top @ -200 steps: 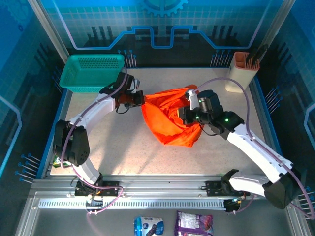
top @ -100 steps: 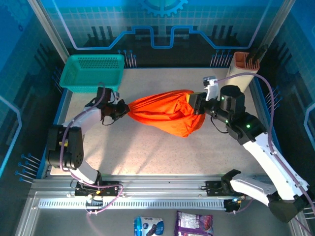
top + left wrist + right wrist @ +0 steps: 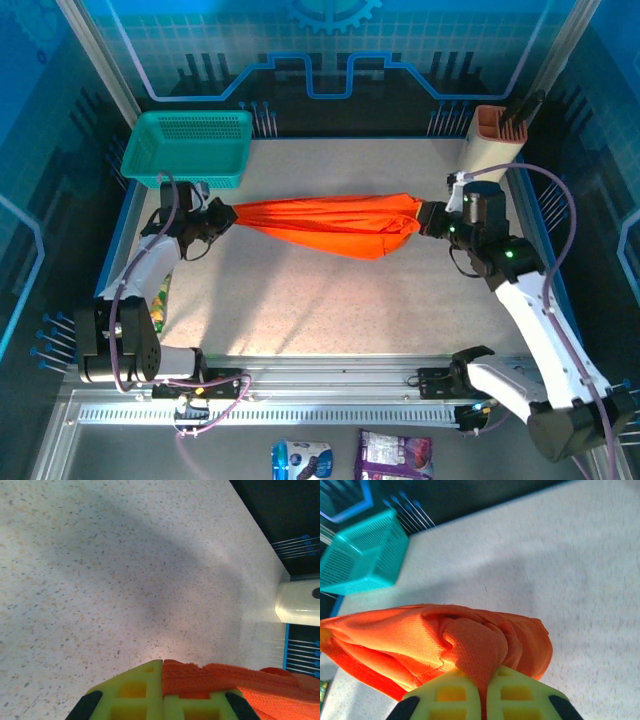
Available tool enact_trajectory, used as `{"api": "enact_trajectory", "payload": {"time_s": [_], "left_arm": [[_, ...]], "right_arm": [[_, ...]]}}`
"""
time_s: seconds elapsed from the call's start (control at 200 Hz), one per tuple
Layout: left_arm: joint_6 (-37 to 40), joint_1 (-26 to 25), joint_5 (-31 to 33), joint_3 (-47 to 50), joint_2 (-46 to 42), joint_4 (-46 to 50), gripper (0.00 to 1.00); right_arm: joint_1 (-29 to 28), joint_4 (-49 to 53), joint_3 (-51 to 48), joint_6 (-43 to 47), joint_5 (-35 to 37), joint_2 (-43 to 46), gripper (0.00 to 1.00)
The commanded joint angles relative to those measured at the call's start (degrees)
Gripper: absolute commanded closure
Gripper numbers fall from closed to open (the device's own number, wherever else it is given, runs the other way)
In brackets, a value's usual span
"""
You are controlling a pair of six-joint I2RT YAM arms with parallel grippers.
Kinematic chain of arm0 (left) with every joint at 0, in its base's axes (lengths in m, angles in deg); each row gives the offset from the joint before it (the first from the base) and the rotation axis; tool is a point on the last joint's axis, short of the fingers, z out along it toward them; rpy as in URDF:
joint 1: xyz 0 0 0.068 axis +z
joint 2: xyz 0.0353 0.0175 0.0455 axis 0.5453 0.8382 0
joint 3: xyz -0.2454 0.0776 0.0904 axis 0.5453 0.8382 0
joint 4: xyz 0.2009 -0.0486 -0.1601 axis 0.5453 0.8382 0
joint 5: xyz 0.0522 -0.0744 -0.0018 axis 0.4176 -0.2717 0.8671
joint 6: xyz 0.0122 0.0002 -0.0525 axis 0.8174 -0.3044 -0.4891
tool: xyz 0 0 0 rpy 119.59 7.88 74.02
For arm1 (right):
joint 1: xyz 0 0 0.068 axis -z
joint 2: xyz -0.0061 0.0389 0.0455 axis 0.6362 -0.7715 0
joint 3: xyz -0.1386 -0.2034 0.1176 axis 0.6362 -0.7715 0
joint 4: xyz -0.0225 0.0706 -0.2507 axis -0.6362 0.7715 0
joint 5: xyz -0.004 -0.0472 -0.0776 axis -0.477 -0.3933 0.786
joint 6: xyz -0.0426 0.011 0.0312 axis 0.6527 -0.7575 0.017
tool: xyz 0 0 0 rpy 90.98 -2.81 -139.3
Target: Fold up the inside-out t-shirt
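Since a second ago, both arms have been drawn apart. The left gripper [image 3: 222, 215] has been carried toward the left side of the pale speckled tabletop [image 3: 300, 300] and the right gripper [image 3: 428, 216] toward the right side. As a result, the bright orange-red t-shirt of thin soft cloth [image 3: 330, 222], bunched in a hanging lump before, is now stretched into a long band between them.

The t-shirt is spread across the far half of the tabletop. It is narrowed to a point at the left end and gathered into a fuller bundle at the right, with its lower edge sagging near the middle. Whether that edge touches the surface cannot be told.

In the left wrist view, the yellow-green fingers of the left gripper [image 3: 162, 682] are pressed together, with the cloth [image 3: 240, 685] clamped at their tips. In the right wrist view, the right gripper [image 3: 483, 687] is likewise closed on a fold of the crumpled cloth [image 3: 445, 640].

A teal plastic mesh basket [image 3: 188, 147] is set in the far left corner, near the left gripper but apart from it. A beige upright holder [image 3: 490, 145] is placed in the far right corner.
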Motion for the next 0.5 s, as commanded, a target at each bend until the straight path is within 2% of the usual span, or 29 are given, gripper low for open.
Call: {"api": "enact_trajectory", "payload": {"time_s": [0.0, 0.045, 0.12, 0.29, 0.495], "left_arm": [[1.38, 1.14, 4.28, -1.21, 0.45, 4.13, 1.0], [1.75, 0.26, 3.8, -1.56, 0.87, 4.74, 1.0], [2.18, -1.81, 3.61, -1.77, 1.4, 5.24, 1.0], [2.03, -5.52, 3.78, -1.8, 2.91, 5.09, 1.0], [2.01, -6.55, 4.28, -1.44, 2.71, 5.13, 1.0]], "right_arm": [[1.55, 1.98, -1.24, -0.85, -0.79, -3.09, 0.71], [1.22, 2.57, -1.45, -0.63, -0.59, -4.01, 0.66], [-0.69, 2.62, -1.74, 0.37, 0.94, -4.65, 0.61], [-9.44, 4.74, 0.71, 4.6, 5.74, -9.12, 0.55], [-18.99, 3.9, 3.62, 7.84, 8.92, -19.36, 0.51]]}}
